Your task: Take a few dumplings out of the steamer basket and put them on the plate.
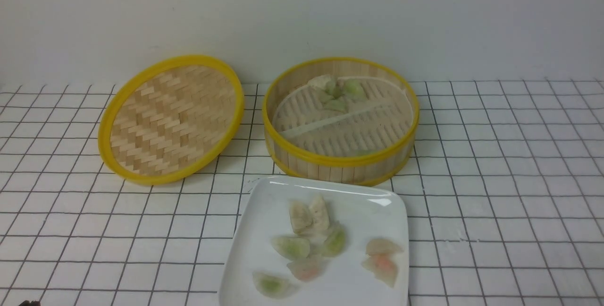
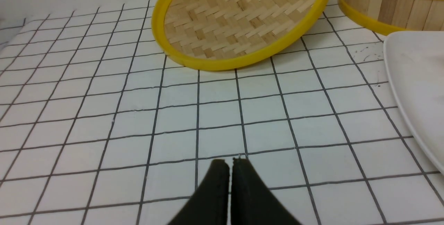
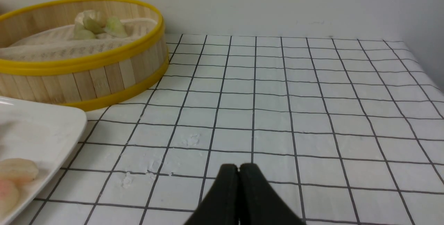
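White cloth ruled with a thin black grid covers your desk [image 1: 495, 178], and a plain pale wall rises along its far edge. Near the middle of the desk you have the round bamboo steamer basket with yellow rims [image 1: 340, 157]; a small cluster of translucent whitish dumplings with green filling [image 1: 337, 91] lies against its far wall, on the slatted floor. Just beside it, on your left, the shallow woven yellow-rimmed lid [image 1: 170, 119] sits tilted, its far side raised towards the wall. At the near edge, close in front of the basket, the glossy white square plate [image 1: 264, 216] carries eight dumplings: pale beige ones towards the basket, green ones in the middle and at the near left, pinkish-orange ones on the right side.

Your left gripper [image 2: 229, 164] hovers over bare cloth near the lid, its black tips pressed together and holding nothing. Your right gripper [image 3: 238, 169] is likewise closed and empty, over bare cloth to the right of the plate.
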